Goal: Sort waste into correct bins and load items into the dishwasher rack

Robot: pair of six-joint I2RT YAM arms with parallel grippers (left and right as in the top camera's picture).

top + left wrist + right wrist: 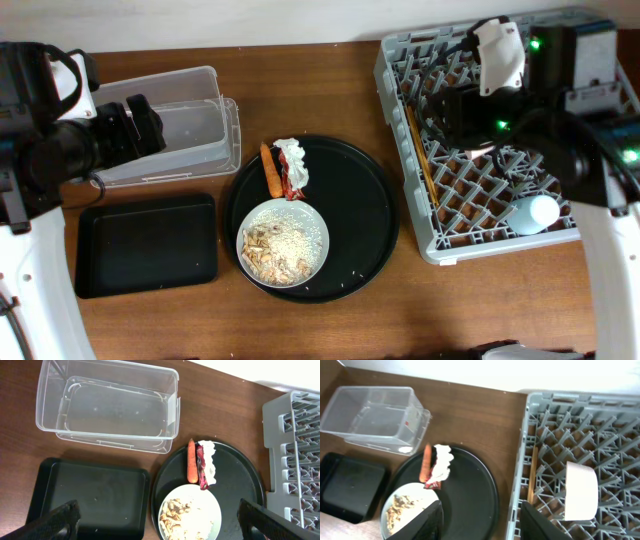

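Overhead first: the left pincer (140, 125) is seen hanging over the clear tub (195, 120), with the black tray (145, 245) just to one side of it. How far it is opened cannot be told from up here. The right pincer (455, 105) is held above the rack (480, 210), where the chopsticks (420, 150) and the cup (530, 213) are already lying near it.

Left wrist now: the jaws are spread wide and nothing is held. Between them the plate (205, 502) of scraps (175, 515) is framed. Beyond it, on the round tray (240, 475), the wrapper (201, 467) is pressed against the tissue (211, 460), with the carrot (191, 460) just beside. Two pieces could be pinched at once there, and a wrong bin fed.

Right wrist: the jaws are apart and empty. The cup (581, 491) is propped among the pegs (555, 440) just ahead and right, and could be clipped by a low sweep. If the plate is tilted early, scraps would be spilled.
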